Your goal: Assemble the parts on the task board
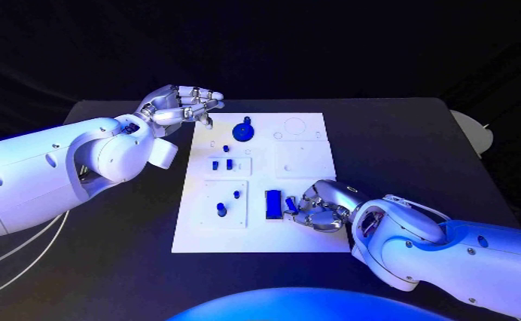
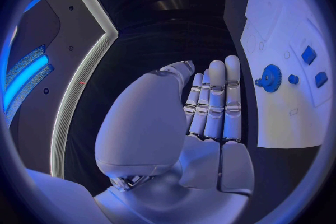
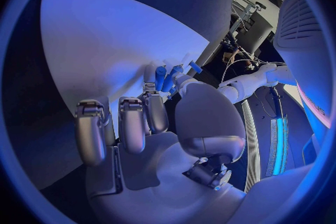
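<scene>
Head view: the task board [image 1: 299,238] lies mid-surface, and the right robot hand [image 1: 315,212] sits at its near edge, pinching a small blue part [image 1: 291,203] beside the larger blue block [image 1: 274,204]. Seating that part looks next, calling for a fine alignment. Left robot hand [image 1: 182,105] hovers spread off the board's far-left corner, near the blue gear [image 1: 243,131]; open dark surface [image 1: 412,148] lies to the right.

On the black table [image 1: 412,140] the left hand [image 1: 182,106] hovers empty beside the task board [image 1: 299,238], while the right hand [image 1: 315,208] pinches a small blue part [image 1: 291,203]
</scene>
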### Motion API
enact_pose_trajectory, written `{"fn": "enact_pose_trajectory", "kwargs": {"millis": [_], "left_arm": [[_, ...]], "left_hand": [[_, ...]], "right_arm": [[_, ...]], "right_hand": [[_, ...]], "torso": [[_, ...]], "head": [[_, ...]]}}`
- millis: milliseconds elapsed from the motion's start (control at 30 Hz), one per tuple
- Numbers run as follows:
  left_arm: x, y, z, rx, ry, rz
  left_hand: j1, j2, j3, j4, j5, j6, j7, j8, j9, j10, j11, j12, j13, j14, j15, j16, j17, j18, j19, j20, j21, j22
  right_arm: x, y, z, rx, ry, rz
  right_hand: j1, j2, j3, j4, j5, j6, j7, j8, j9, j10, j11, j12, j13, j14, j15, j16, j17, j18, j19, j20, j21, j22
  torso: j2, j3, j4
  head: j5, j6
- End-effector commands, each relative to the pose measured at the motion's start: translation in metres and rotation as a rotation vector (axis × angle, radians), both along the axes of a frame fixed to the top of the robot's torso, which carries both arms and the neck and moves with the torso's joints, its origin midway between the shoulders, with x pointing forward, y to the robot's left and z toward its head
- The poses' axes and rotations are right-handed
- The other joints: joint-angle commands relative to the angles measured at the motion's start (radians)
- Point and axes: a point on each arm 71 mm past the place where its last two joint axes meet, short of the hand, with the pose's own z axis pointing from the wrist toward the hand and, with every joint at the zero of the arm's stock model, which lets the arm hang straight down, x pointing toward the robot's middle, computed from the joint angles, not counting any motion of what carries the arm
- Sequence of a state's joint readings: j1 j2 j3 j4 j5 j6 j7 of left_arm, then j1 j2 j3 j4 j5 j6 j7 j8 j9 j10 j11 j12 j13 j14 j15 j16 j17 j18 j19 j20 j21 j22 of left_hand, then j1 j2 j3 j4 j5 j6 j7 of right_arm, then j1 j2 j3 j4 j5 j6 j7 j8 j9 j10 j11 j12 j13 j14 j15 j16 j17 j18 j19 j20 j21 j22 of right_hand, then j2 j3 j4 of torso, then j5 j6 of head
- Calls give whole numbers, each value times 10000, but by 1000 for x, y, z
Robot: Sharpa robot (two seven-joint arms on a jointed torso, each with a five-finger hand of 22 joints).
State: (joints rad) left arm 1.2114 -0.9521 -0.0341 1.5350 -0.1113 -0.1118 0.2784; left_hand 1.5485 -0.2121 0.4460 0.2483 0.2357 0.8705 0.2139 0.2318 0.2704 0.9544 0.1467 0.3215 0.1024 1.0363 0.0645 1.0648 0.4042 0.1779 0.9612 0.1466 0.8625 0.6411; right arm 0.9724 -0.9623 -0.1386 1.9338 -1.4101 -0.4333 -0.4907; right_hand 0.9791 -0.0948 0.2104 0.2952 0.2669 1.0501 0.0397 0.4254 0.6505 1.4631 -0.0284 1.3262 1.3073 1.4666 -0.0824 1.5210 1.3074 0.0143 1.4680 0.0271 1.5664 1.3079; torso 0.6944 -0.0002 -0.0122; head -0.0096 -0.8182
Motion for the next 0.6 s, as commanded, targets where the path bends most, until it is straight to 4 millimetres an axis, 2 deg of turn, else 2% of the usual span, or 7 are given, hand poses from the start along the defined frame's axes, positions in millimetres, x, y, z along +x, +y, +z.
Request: {"fn": "enact_pose_trajectory", "kwargs": {"millis": [33,267,333,467,600], "left_arm": [[-1,-2,1,-122,1,-166],[-1,-2,1,-122,4,-169],[-1,-2,1,-122,2,-169],[-1,-2,1,-127,2,-179],[0,-3,1,-127,3,-182]], "left_hand": [[-87,-17,62,-23,49,-96,-5,58,-3,-85,3,48,-13,-66,7,34,-16,68,-25,51,-55,-9],[-87,-17,62,-23,49,-96,-5,58,-3,-85,3,48,-13,-66,7,34,-16,68,-25,51,-55,-9],[-87,-17,62,-23,49,-96,-5,58,-3,-85,3,48,-13,-66,7,34,-16,68,-25,51,-55,-9],[-87,-17,62,-23,49,-96,-5,58,-3,-85,3,48,-13,-66,7,34,-16,68,-25,51,-55,-9],[-107,-10,74,-19,52,-98,-4,63,-2,-91,4,57,-14,-69,8,36,-19,68,-25,53,-62,-13]], "right_arm": [[-1,1,1,13,-139,80],[-2,2,1,5,-111,157],[-2,2,1,-9,-104,167],[-1,0,0,-98,-84,147],[0,-1,-1,-184,-72,110]], "right_hand": [[-92,12,-51,-1,-33,75,20,65,1,165,-4,-11,1161,832,-70,58,1570,-143,1028,-58,44,2629],[-72,84,-39,-16,23,83,10,76,5,185,-11,35,1190,839,-73,72,1602,-143,1028,-60,44,2629],[-19,138,-21,-22,130,87,2,85,9,194,-19,48,1200,844,-80,82,1625,-143,1028,-64,44,2629],[317,336,131,-37,662,83,-16,97,8,223,-38,92,1236,852,-99,101,1669,-143,1028,-82,44,2629],[410,417,190,-38,777,89,-21,99,4,236,-42,114,1253,857,-102,111,1695,-143,1028,-85,44,2629]], "torso": [[-1,0,-1],[1,1,0],[-4,-1,4],[-10,-7,8],[-6,-7,8]], "head": [[-3,-2],[-15,-10],[-21,-4],[-31,1],[-32,3]]}}
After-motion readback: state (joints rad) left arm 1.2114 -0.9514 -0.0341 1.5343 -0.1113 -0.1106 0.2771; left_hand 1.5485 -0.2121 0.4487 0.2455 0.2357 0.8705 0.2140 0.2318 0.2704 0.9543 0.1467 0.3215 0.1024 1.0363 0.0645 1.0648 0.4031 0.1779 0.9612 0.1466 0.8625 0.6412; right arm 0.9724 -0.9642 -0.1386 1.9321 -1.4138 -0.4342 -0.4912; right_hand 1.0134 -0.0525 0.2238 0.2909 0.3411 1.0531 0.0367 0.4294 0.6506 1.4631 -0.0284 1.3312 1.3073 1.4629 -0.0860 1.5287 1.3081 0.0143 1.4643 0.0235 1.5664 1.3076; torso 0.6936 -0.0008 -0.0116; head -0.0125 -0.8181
